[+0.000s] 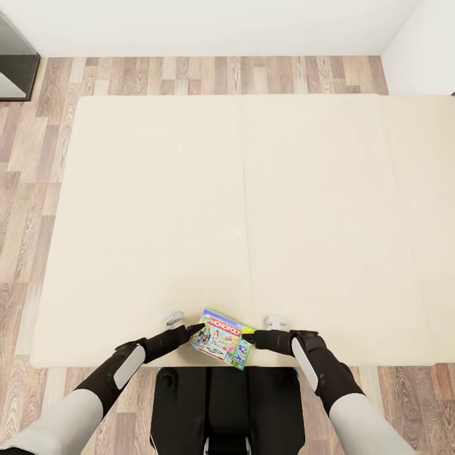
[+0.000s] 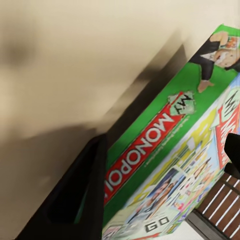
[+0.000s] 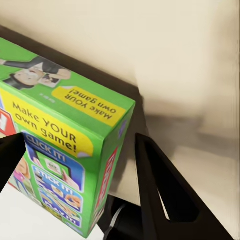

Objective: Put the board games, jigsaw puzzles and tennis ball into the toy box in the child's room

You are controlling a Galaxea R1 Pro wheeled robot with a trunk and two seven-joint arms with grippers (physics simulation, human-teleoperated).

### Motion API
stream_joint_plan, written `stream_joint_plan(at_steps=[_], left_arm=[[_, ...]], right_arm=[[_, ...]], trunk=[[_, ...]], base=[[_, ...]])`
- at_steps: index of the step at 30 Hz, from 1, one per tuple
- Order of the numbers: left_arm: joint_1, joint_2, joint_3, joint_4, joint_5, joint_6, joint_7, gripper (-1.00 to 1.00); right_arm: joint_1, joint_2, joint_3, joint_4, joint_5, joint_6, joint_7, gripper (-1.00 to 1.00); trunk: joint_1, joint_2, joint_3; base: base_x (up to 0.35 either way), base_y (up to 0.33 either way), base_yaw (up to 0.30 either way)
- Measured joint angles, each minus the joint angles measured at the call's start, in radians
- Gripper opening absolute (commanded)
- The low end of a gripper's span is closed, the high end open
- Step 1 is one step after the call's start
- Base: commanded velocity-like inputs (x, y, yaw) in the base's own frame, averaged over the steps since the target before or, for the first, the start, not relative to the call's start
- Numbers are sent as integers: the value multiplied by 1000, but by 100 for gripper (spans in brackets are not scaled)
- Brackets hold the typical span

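Note:
A white-green MONOPOLY board game (image 1: 222,341) lies tilted at the near edge of the beige bed (image 1: 227,189), one corner hanging over the edge. My left gripper (image 1: 194,330) is open around its left corner and my right gripper (image 1: 248,338) around its right side. In the left wrist view the box (image 2: 165,165) sits between the two dark fingers (image 2: 75,200), one near its green side. The right wrist view has the box's green end (image 3: 60,130) between the fingers (image 3: 155,190). Toy box, table, puzzles and tennis ball are out of view.
The mattress spreads wide and bare ahead of me. Wood-plank floor (image 1: 25,189) runs along its left side and behind it, up to a white wall. A dark cabinet (image 1: 16,63) stands at the far left corner. My black base (image 1: 227,404) is against the bed's front.

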Motion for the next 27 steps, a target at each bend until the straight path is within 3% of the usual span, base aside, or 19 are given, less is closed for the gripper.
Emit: stream_joint_plan(at_steps=[7,16,27], left_arm=[[-3,-7,1,0,-7,-5,1,100],[-8,-8,5,-1,-56,-11,2,100],[-9,-8,5,-1,-76,-20,-4,100]], right_arm=[[0,-1,-1,0,2,1,-7,100],[0,-1,-1,0,3,1,-7,100],[0,-1,-2,0,2,1,-6,100]], trunk=[[-2,0,0],[-2,0,0],[-3,0,0]], base=[[0,0,0],[0,0,0],[0,0,0]])
